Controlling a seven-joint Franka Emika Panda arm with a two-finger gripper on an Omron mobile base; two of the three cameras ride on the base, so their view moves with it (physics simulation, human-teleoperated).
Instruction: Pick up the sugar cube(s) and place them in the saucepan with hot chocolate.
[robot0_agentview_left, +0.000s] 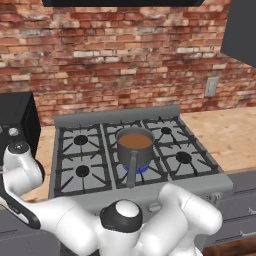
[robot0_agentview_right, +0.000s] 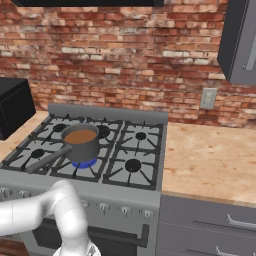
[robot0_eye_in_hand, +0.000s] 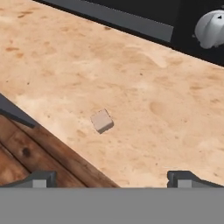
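Observation:
A tiny pale sugar cube (robot0_eye_in_hand: 102, 120) lies alone on the light wooden counter (robot0_eye_in_hand: 131, 78), close to the counter's edge. My gripper (robot0_eye_in_hand: 111, 177) hovers above it, open, its two dark fingertips (robot0_eye_in_hand: 40, 178) spread wide with nothing between them; the cube sits ahead of the gap, apart from both tips. The dark grey saucepan (robot0_agentview_left: 135, 147) holds brown hot chocolate and stands on the stove's front middle burner over a blue flame, its long handle pointing toward the front; in the right base view the saucepan (robot0_agentview_right: 81, 142) sits left of centre.
A dark appliance with a round grey knob (robot0_eye_in_hand: 212, 28) borders the counter in the hand view. A black microwave (robot0_agentview_left: 17, 122) stands left of the stove (robot0_agentview_left: 170, 150). Wooden counter (robot0_agentview_right: 210, 155) stretches right of the stove; a brick wall lies behind.

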